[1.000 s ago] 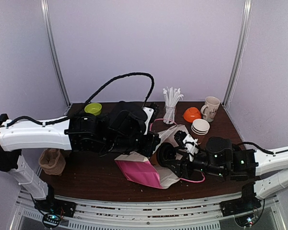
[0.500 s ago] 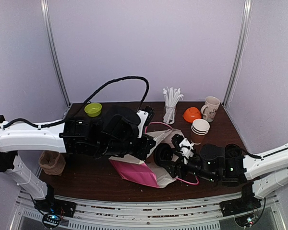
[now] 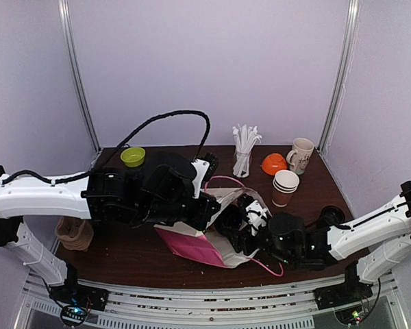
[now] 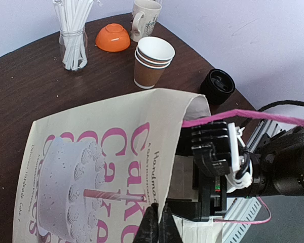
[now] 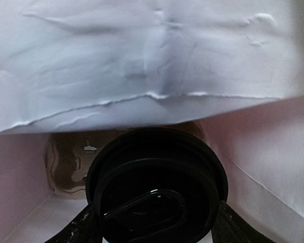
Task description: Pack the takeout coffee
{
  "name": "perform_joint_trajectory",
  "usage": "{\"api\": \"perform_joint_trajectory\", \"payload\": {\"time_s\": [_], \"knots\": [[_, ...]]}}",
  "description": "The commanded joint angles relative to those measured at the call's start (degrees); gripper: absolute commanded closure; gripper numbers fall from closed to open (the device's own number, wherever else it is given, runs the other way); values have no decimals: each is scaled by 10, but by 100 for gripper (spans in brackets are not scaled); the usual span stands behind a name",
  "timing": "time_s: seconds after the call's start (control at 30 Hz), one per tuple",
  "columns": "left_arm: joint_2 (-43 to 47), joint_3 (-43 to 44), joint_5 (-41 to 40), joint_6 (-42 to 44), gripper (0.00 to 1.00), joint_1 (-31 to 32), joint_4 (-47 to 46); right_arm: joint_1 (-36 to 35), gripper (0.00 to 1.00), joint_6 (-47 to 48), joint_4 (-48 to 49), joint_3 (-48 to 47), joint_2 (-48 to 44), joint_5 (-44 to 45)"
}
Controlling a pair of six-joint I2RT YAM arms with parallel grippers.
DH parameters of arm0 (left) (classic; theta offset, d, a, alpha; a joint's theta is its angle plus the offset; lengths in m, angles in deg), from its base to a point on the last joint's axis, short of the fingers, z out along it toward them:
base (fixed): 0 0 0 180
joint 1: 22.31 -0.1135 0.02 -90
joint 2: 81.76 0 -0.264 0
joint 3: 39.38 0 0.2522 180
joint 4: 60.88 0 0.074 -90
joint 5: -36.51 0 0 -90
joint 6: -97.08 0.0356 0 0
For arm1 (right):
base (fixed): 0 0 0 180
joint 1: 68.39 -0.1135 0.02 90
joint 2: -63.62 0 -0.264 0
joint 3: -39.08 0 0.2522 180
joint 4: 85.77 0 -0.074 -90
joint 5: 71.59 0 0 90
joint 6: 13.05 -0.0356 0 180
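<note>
Dark brown wooden surface (image 3: pixel 123 253), lilac walls behind. On it, pink-and-white paper cake bag (image 4: pixel 91 167) lies on side, edge pinched tight by left pincer (image 4: pixel 157 228). Inside bag, right pincer (image 5: pixel 156 227) clamps black-lidded takeout cup (image 5: pixel 157 182).

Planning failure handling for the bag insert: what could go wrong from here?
The left gripper pinches only the paper bag's edge; a slip could drop the mouth onto the right gripper holding the lidded cup inside.
The pink handle cord crosses that gripper; withdrawing might snag it and drag the bag.
</note>
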Motion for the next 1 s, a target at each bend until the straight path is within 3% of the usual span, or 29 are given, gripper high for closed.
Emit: {"api": "perform_joint_trajectory", "payload": {"time_s": [0.0,0.37,0.97], "knots": [[23,-8,13,-2,100,1,-45,-1,42,-12,6,-42,29,58],[39,-25,23,-4,100,1,-45,-2,41,-14,20,-64,82,36],[86,-80,24,-23,100,1,-44,-1,42,-18,4,-97,139,78]]}}
